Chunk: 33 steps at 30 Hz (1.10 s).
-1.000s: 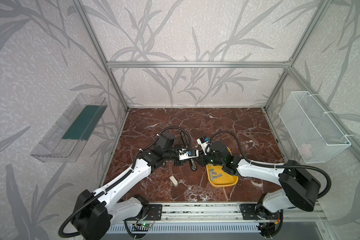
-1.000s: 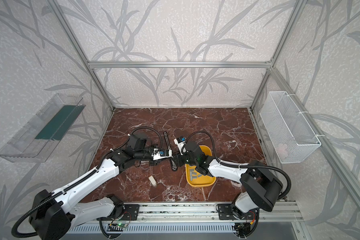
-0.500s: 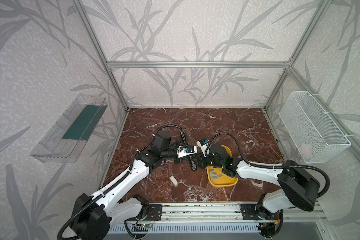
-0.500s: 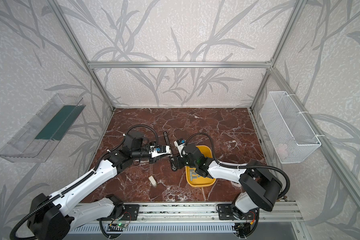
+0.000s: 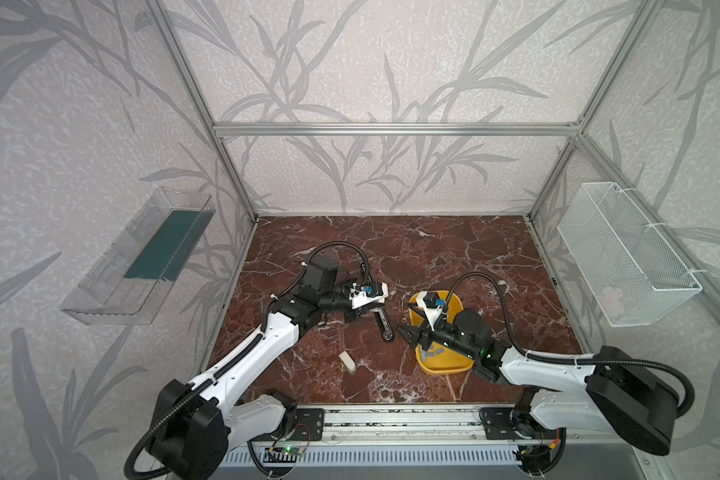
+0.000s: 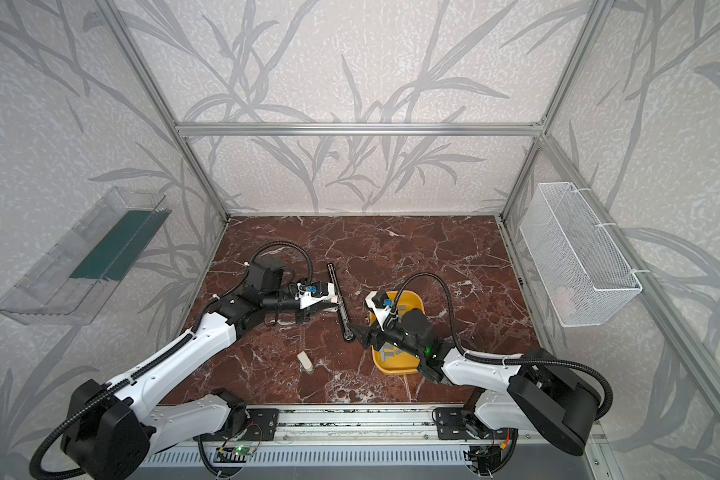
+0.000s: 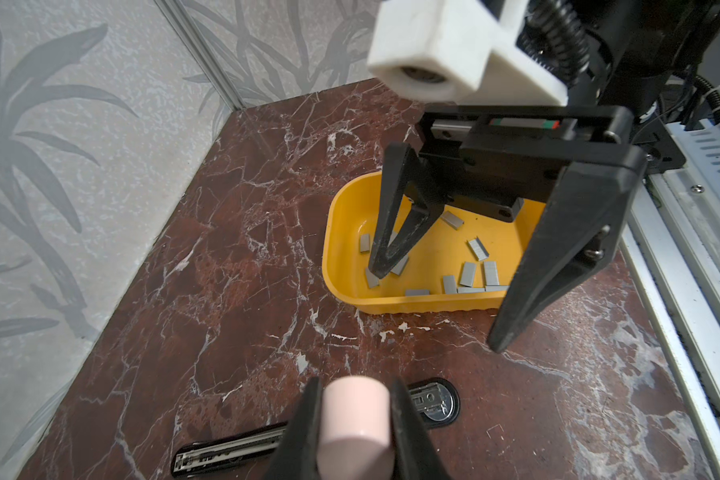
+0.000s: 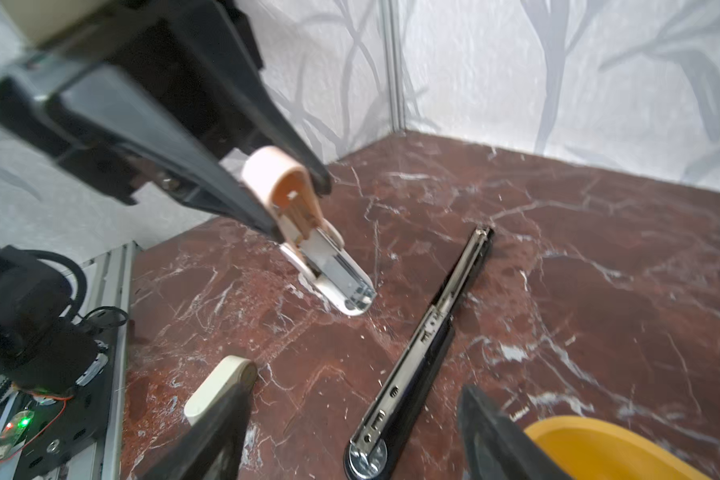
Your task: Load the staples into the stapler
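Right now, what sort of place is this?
Probably a robot test booth, not an office: a metal frame lined with leaf wallpaper, arms mounted on a rail, a tray of staples.

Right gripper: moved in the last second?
Yes. In a top view the right gripper has drawn back rightward, to the left edge of the yellow tray, away from the pink stapler in the left gripper.

- left arm [image 5: 262, 353]: stretched forward and inward, forearm low.
- left gripper [image 8: 300, 210]: jaws clamped on pink stapler [image 8: 337, 270], tips angled down.
- right arm [image 5: 549, 370]: reaching inward, low.
- right gripper [image 7: 437, 307]: jaws spread wide, tips facing the left gripper.
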Motion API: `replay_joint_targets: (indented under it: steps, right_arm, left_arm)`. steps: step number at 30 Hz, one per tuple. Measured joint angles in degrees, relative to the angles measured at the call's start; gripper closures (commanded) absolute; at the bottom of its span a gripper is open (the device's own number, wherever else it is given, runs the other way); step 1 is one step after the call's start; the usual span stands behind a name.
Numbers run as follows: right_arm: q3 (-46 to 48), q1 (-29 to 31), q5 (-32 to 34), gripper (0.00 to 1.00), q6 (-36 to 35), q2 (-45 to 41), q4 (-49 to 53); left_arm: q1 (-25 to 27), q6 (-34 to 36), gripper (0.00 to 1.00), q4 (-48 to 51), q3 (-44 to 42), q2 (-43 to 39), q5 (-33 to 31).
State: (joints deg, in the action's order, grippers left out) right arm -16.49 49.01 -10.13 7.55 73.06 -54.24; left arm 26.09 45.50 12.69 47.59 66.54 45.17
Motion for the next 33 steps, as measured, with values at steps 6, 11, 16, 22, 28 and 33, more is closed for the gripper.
replay_joint_targets:
  steps: [6,11,16,22,28,33]
  right_arm:
    - [3.8,0.0,-3.8,0.2,-6.1,2.7,-14.1]
    - [1.4,0.2,-7.0,0.2,-7.6,4.2,-16.0]
    - [1.2,0.9,-9.0,0.21,-8.4,5.7,-16.5]
    - [-1.0,2.6,-10.8,0.21,-10.2,6.4,-14.6]
    - [-2.2,3.8,-10.6,0.25,-11.9,6.2,-11.2]
    - [-3.2,3.9,-10.4,0.42,-12.3,6.0,-8.2]
  left_arm:
    - [0.9,5.9,1.0,5.0,0.9,0.7,6.7]
    - [1.6,8.7,1.0,7.1,0.9,0.7,10.6]
    - [1.7,10.1,1.0,7.3,0.9,0.7,14.3]
    - [2.6,10.6,1.0,7.4,0.9,0.7,16.1]
    - [3.0,11.1,1.0,7.4,0.9,0.7,18.0]
    - [3.8,11.8,1.0,7.6,0.9,0.7,18.0]
